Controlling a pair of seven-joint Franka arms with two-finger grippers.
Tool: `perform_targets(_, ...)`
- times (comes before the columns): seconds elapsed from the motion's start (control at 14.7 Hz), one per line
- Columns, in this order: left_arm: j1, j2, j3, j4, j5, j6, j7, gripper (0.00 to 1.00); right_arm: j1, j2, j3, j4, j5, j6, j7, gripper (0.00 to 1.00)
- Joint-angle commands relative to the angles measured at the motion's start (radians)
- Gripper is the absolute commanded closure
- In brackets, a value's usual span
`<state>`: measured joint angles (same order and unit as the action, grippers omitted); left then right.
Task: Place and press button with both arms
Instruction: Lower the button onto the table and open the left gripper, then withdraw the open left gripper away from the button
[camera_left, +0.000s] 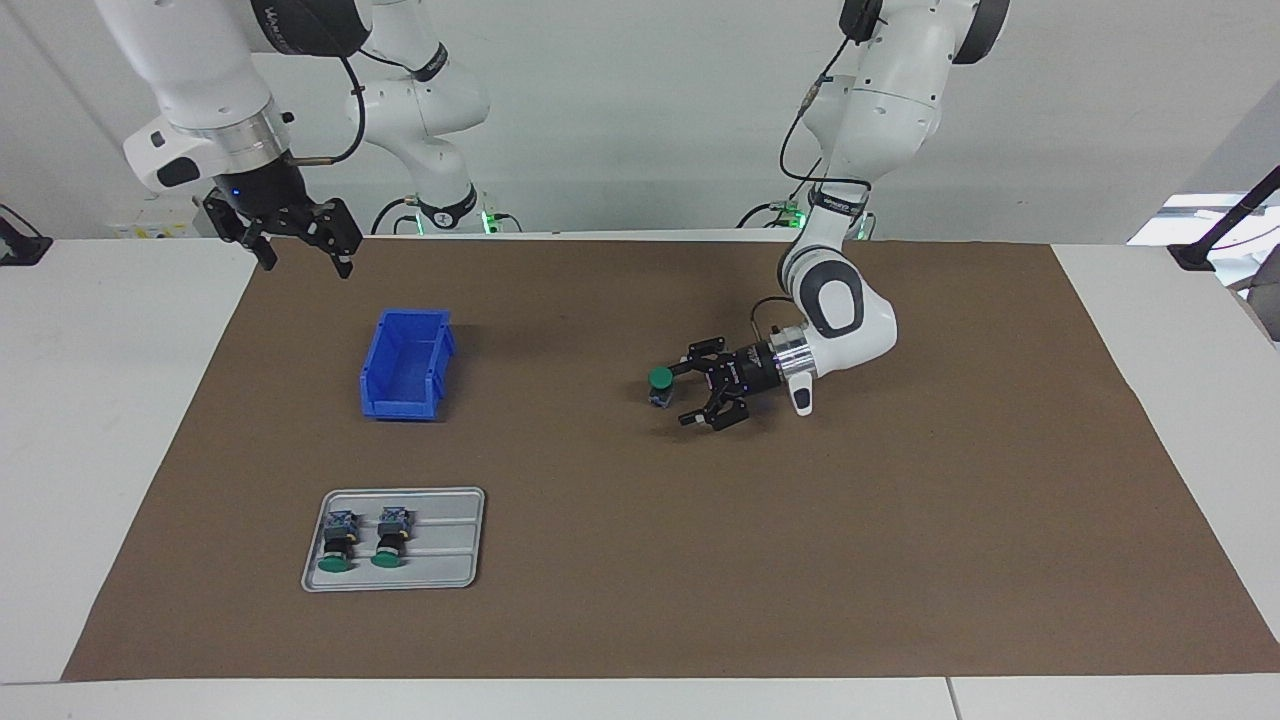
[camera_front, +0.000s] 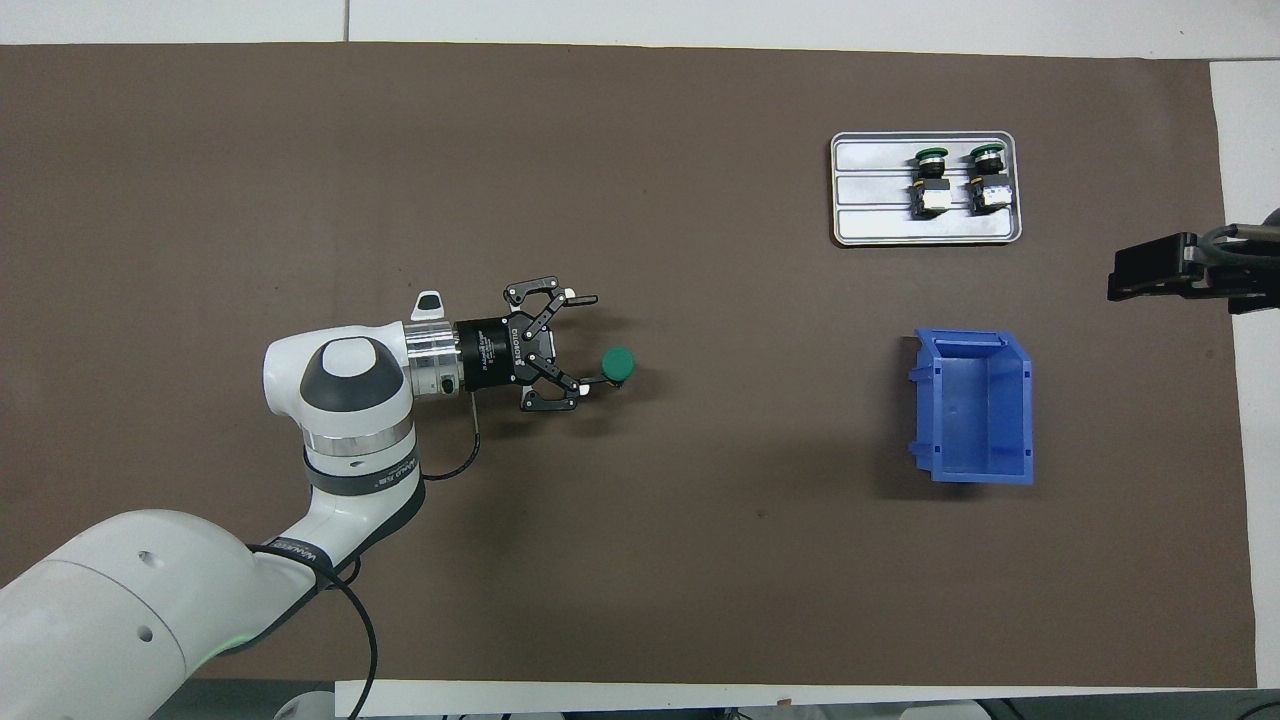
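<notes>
One button (camera_left: 659, 381) stands upright on the brown mat near the middle of the table, green cap on top; it also shows in the overhead view (camera_front: 618, 365). My left gripper (camera_left: 678, 396) lies low and level beside it, open, on the side toward the left arm's end. One fingertip (camera_front: 596, 379) reaches the button's cap, and the other stands well apart from it. My right gripper (camera_left: 303, 262) hangs open and empty in the air over the mat's edge at the right arm's end, and the right arm waits.
A grey tray (camera_left: 450, 545) holds two more buttons (camera_left: 337, 542) (camera_left: 391, 537) lying on their sides, farther from the robots, toward the right arm's end. A blue open bin (camera_left: 405, 365) stands nearer to the robots than the tray.
</notes>
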<state>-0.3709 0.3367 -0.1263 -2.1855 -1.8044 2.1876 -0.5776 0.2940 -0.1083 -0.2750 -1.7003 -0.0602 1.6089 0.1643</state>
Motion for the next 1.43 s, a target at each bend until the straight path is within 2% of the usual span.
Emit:
perform_targets(0.0,0.001,-0.036,0.001,-0.054,0.014,-0.012,0.008,0.0,-0.01,-0.022,0.007,-0.018,0.002,-0.009,-0.012,0.01)
perform_targets(0.14,0.001,-0.047,0.001,-0.092,0.014,-0.011,0.098,0.0,-0.01,-0.022,0.007,-0.018,0.002,-0.007,-0.012,0.01)
perform_targets(0.34,0.012,-0.065,0.001,-0.135,0.016,-0.041,0.119,0.0,-0.01,-0.022,0.007,-0.018,0.002,-0.009,-0.012,0.01)
perform_targets(0.54,0.075,-0.068,0.001,-0.126,0.127,-0.09,0.117,0.0,-0.01,-0.022,0.008,-0.018,0.002,-0.009,-0.012,0.01)
perform_targets(0.68,0.15,-0.068,0.002,-0.1,0.19,-0.168,0.107,0.0,-0.01,-0.021,0.007,-0.018,0.002,-0.009,-0.012,0.01)
perform_targets(0.95,0.242,-0.091,0.004,-0.01,0.362,-0.222,0.041,0.0,-0.01,-0.021,0.007,-0.018,0.002,-0.009,-0.012,0.01)
perform_targets(1.16,0.233,-0.148,0.004,0.128,0.601,-0.206,-0.15,0.0,-0.01,-0.022,0.007,-0.019,0.002,-0.009,-0.012,0.01)
perform_targets(1.29,0.23,-0.15,0.002,0.241,0.773,-0.225,-0.275,0.0,-0.01,-0.021,0.007,-0.019,0.002,-0.009,-0.012,0.01)
perform_targets(1.36,0.228,-0.15,0.001,0.274,0.811,-0.241,-0.313,0.0,-0.01,-0.021,0.007,-0.019,0.002,-0.009,-0.012,0.01)
